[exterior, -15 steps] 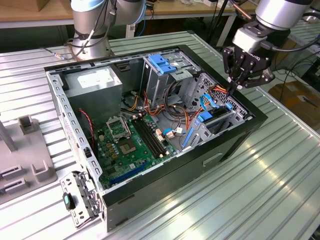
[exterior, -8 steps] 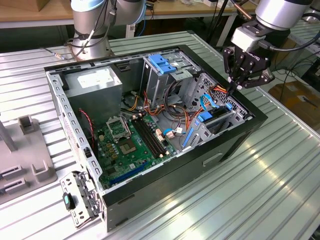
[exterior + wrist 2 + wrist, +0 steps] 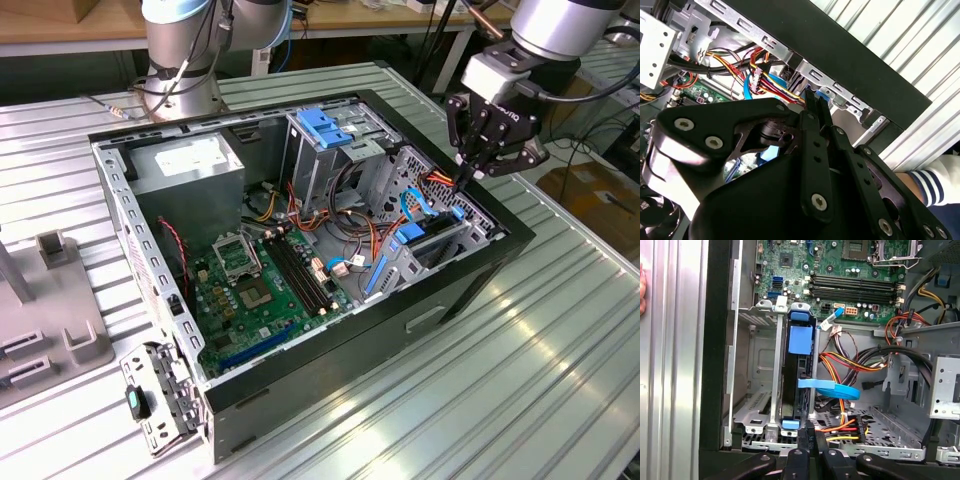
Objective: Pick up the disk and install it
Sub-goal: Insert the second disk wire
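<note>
One open case (image 3: pixel 300 260) lies on the ribbed desk (image 3: pixel 520 380). From the exterior view's left: a grey power box (image 3: pixel 190 165) at about 10 o'clock in the case, the green board (image 3: pixel 255 295) near 7 o'clock, a blue bracket (image 3: pixel 330 127) on the cage at 12 o'clock. The disk (image 3: pixel 425 240) sits on edge in its bay at about 3 o'clock, by the case's wall; in the first wrist view the disk (image 3: pixel 799 375) stands between metal rails, blue frame tabs at both ends. The tool (image 3: pixel 468 178) hangs just above the disk's end, fingers (image 3: pixel 810 437) nearly together, pinching something thin. A striped sleeve (image 3: pixel 927 185) shows in the second wrist view.
</note>
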### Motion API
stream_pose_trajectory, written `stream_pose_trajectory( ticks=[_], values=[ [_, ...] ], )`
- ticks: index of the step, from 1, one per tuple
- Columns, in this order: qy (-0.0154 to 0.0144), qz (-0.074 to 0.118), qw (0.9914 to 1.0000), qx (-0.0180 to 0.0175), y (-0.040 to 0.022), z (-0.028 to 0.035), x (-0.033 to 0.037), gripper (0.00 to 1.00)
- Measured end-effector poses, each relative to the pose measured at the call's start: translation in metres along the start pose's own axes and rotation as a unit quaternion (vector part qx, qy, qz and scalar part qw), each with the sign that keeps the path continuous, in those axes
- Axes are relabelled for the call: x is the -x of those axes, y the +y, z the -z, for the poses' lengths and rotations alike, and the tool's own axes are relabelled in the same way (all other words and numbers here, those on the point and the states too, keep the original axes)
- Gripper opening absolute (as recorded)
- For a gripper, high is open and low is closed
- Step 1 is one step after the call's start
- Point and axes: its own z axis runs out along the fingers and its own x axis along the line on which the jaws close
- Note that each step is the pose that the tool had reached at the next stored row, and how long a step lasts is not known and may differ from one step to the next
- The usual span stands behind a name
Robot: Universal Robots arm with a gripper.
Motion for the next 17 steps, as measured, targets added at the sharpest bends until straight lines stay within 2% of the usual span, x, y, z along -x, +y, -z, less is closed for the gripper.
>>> stream_pose_trajectory(
  ticks=[4,6,10,14,17],
  values=[
    [0.001,-0.017,0.99985,0.0001,0.0,-0.0003,0.0,0.17],
    [0.0019,-0.031,0.99951,0.0002,0.0,-0.0005,0.0,0.17],
    [0.0021,-0.034,0.99941,0.0002,0.0,-0.0005,0.0,0.17],
    [0.004,-0.061,0.99815,0.0003,0.0003,-0.001,0.0001,0.17],
    [0.0039,-0.061,0.9981,-0.0008,0.0042,-0.0021,0.0003,0.17]
  ],
)
